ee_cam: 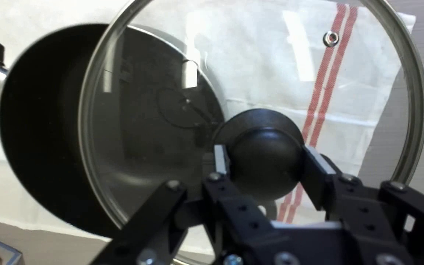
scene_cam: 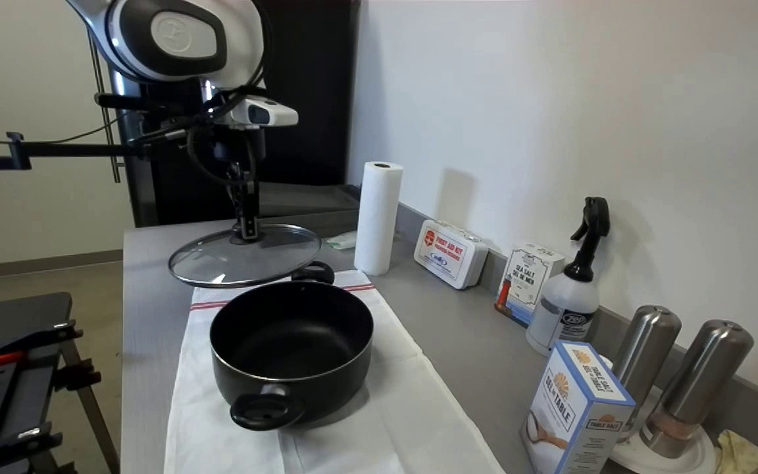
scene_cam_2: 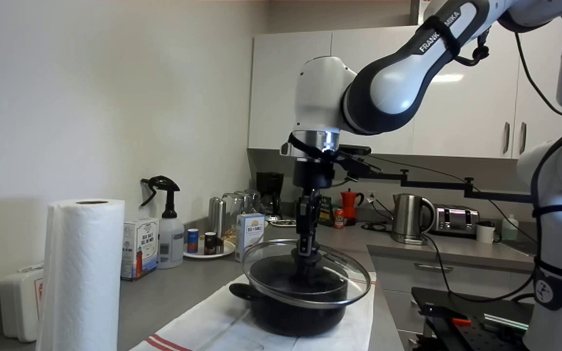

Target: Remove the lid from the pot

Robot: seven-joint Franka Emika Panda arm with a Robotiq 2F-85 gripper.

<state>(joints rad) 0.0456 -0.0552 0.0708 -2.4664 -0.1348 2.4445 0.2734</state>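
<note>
The round glass lid (scene_cam: 280, 247) with its metal rim and black knob (ee_cam: 267, 162) is off the pot, beyond its far handle in an exterior view. It also shows in the wrist view (ee_cam: 256, 66) and in an exterior view (scene_cam_2: 351, 273), where it hides much of the pot. My gripper (scene_cam: 247, 230) points down, its fingers on both sides of the knob, also in the wrist view (ee_cam: 263, 158) and an exterior view (scene_cam_2: 307, 251). The lid seems held above the towel. The black pot (scene_cam: 287, 368) stands uncovered; it also shows in the wrist view (ee_cam: 46, 129) and an exterior view (scene_cam_2: 295, 317).
A white towel (scene_cam: 412, 408) with red stripes lies under the pot. Along the wall stand a paper towel roll (scene_cam: 379, 217), first aid kit (scene_cam: 450, 253), sea salt box (scene_cam: 529, 280), spray bottle (scene_cam: 563, 309), table salt box (scene_cam: 576, 408) and steel mills (scene_cam: 698, 382).
</note>
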